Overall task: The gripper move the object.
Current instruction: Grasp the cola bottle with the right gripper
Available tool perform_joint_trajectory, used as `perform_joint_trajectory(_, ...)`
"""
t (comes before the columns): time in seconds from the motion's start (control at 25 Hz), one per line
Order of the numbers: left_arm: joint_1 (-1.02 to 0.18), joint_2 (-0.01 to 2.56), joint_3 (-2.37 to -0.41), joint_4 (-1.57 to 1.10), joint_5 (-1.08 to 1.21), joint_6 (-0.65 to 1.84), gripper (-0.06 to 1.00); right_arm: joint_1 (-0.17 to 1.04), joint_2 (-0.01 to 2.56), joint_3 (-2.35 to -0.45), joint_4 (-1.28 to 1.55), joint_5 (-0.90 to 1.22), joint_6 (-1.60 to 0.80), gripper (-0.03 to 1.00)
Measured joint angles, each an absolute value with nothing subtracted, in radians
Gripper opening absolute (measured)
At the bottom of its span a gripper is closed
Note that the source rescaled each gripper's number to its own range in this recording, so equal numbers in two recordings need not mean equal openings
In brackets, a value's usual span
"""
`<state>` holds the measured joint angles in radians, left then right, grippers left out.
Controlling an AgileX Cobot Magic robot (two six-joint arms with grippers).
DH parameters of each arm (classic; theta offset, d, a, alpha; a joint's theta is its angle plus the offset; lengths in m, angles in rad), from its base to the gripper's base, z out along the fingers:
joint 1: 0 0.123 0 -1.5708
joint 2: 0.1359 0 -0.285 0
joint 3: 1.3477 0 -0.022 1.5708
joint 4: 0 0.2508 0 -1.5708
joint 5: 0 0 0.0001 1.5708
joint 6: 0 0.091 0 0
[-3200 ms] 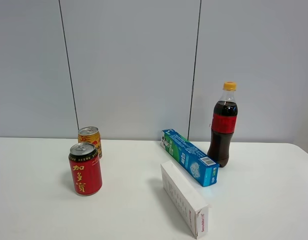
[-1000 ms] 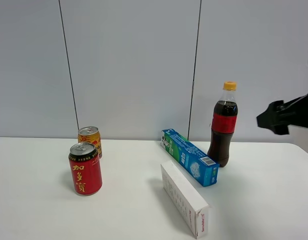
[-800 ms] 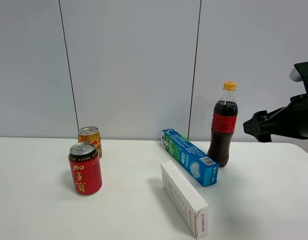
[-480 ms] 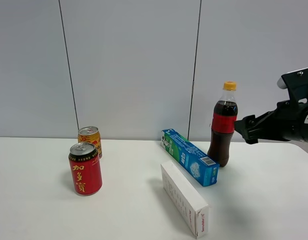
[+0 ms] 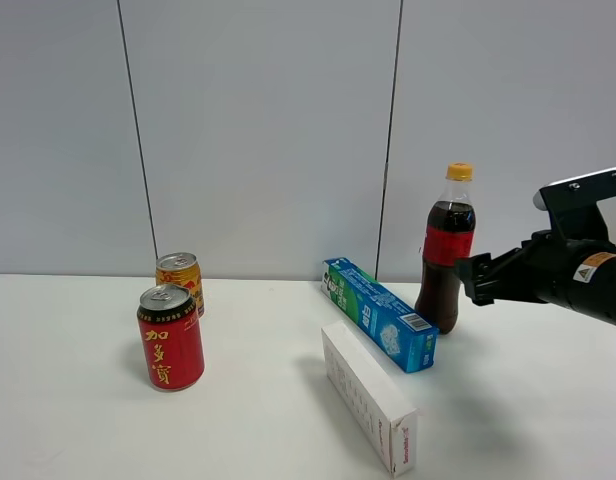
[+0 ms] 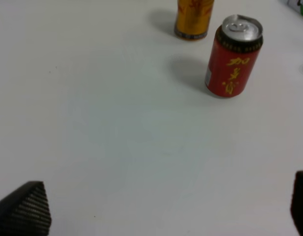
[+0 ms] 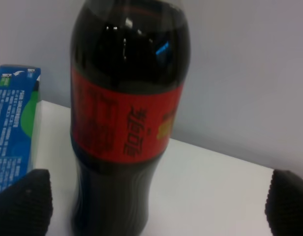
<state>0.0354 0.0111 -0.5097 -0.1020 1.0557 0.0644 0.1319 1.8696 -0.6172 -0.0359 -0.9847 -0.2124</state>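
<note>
Now the right pincer [image 5: 467, 279] has neared the bottle [image 5: 447, 246].

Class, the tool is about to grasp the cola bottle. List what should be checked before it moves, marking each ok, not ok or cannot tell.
1. Bottle upright on the table: ok.
2. Right tool open wide enough for the bottle: ok.
3. Bottle centred between the fingers: not ok; the wrist view shows it nearer one finger.
4. Fingers far enough forward to enclose the bottle: cannot tell.
5. Blue box clear of the bottle: cannot tell; they sit very close.
</note>
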Motion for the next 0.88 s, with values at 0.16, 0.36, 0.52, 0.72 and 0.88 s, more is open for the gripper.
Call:
perform_joint_trajectory(0.16,0.035,0.011,-0.51,-0.102,1.056,0.064,1.0,0.132,1.908,-0.692,-0.045,-0.986,-0.208,0.88)
perform_joint_trajectory(0.36,0.035,0.011,-0.51,-0.102,1.056,0.064,1.0,0.132,1.953,-0.755,-0.058,-0.983,-0.203,0.88)
perform_joint_trajectory(0.52,0.035,0.011,-0.51,-0.102,1.056,0.064,1.0,0.132,1.999,-0.819,-0.08,-0.976,-0.198,0.88)
perform_joint_trajectory(0.72,0.035,0.011,-0.51,-0.102,1.056,0.064,1.0,0.132,2.028,-0.862,-0.099,-0.968,-0.194,0.88)
perform_joint_trajectory(0.88,0.035,0.011,-0.51,-0.102,1.056,0.064,1.0,0.132,2.057,-0.887,-0.109,-0.97,-0.174,0.88)
